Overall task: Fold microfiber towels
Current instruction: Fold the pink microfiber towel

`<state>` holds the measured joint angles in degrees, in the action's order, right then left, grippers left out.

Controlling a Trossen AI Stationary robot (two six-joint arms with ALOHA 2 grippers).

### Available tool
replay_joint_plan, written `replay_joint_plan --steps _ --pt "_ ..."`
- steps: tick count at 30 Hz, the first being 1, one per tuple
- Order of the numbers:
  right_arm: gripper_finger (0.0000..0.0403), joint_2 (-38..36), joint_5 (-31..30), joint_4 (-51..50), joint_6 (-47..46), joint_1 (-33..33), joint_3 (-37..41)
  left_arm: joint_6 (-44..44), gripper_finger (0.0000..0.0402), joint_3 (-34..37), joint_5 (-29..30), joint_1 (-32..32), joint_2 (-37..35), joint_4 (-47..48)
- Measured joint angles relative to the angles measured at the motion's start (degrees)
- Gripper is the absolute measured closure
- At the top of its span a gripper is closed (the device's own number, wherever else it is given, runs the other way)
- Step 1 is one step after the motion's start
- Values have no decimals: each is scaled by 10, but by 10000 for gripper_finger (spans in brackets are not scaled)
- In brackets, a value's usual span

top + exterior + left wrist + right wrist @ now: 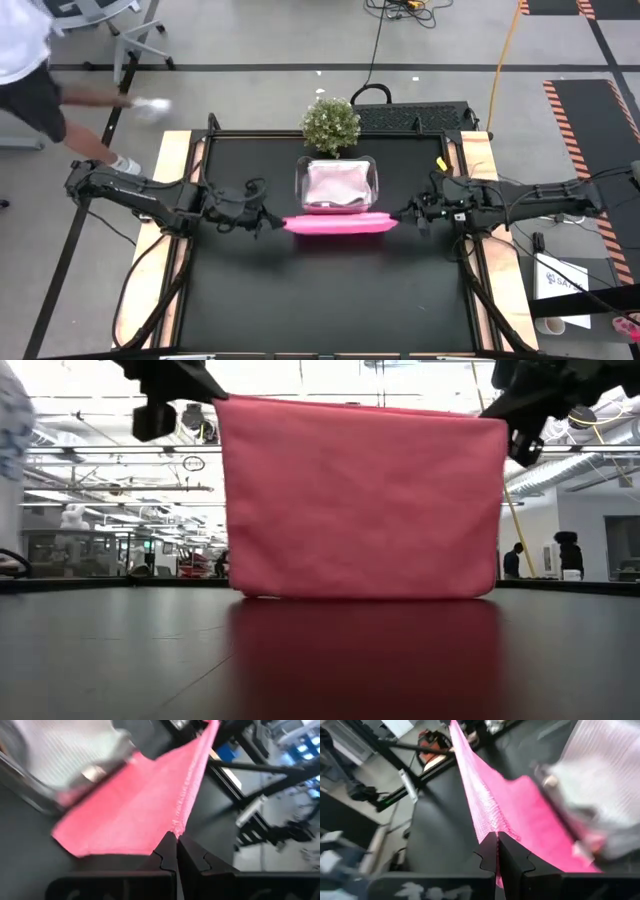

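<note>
Mid-frame, the pink towel (336,223) hangs taut above the bench (330,300); left gripper (277,222) and right gripper (402,214) fingers pinch its top corners.

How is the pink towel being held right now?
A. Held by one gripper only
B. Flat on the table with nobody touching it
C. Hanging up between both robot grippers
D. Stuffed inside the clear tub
C: the pink towel hangs stretched between the left gripper and the right gripper, each shut on a top corner.

Pink towel (360,500) hanging between two arms, bottom edge at black table (320,660)
</note>
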<state>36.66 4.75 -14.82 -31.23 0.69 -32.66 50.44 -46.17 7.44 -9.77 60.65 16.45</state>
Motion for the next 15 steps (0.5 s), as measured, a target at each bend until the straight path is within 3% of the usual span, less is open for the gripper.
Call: replay_joint_plan --steps 6,15 --pt "403 20 -2 19 -105 81 33 84 400 -1 17 -78 21 4" --pt "403 103 -84 262 -185 204 116 222 400 -1 42 -155 147 -10"
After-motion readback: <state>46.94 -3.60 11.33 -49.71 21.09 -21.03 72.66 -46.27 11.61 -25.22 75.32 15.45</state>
